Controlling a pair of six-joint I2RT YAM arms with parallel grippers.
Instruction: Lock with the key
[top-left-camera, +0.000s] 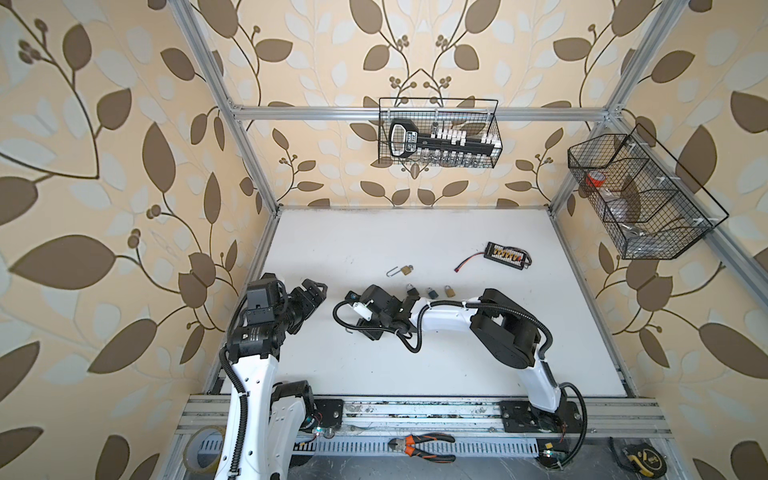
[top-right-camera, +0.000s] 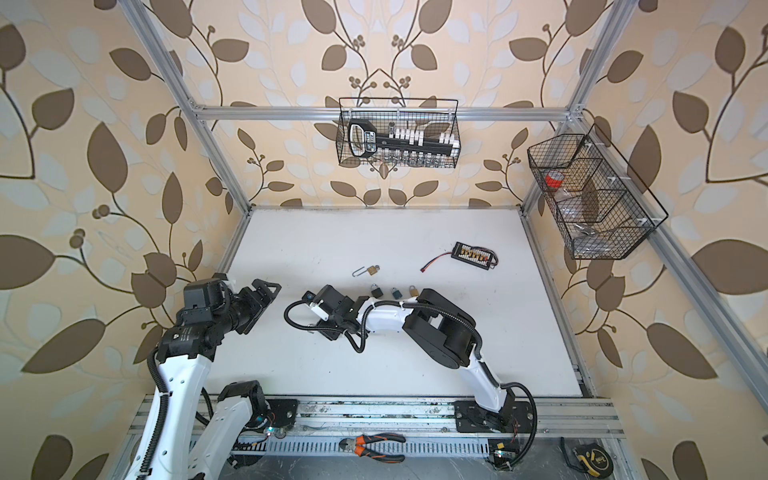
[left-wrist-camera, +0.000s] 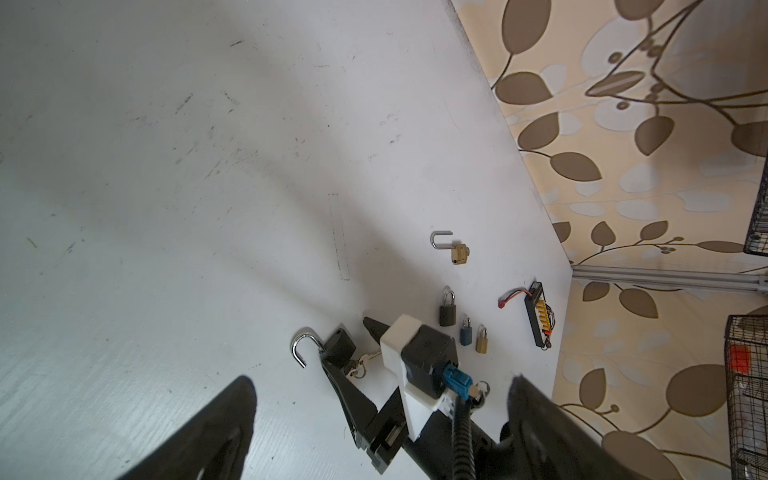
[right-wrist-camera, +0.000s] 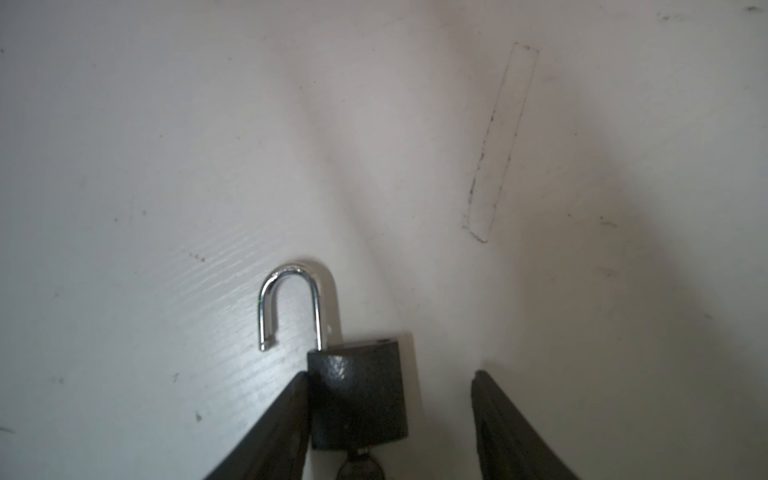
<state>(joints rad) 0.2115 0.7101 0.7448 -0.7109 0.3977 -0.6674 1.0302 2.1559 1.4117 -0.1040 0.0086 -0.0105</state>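
Jaws on the right arm stand partway open around the black padlock (right-wrist-camera: 357, 399), which lies flat on the counter (right-wrist-camera: 166, 124). One finger (right-wrist-camera: 286, 415) touches its body and the other is clear of it, so nothing is gripped. Its shackle (right-wrist-camera: 293, 269) is swung out, free end outside the body, so the locking looks not yet done; pressing the shackle home and turning the key (right-wrist-camera: 359, 467) are likely left. The left jaws hang wide and empty, well apart. The frame edge cuts off the key, so its seating is unreadable. In both top views the right wrist hides the padlock's body.
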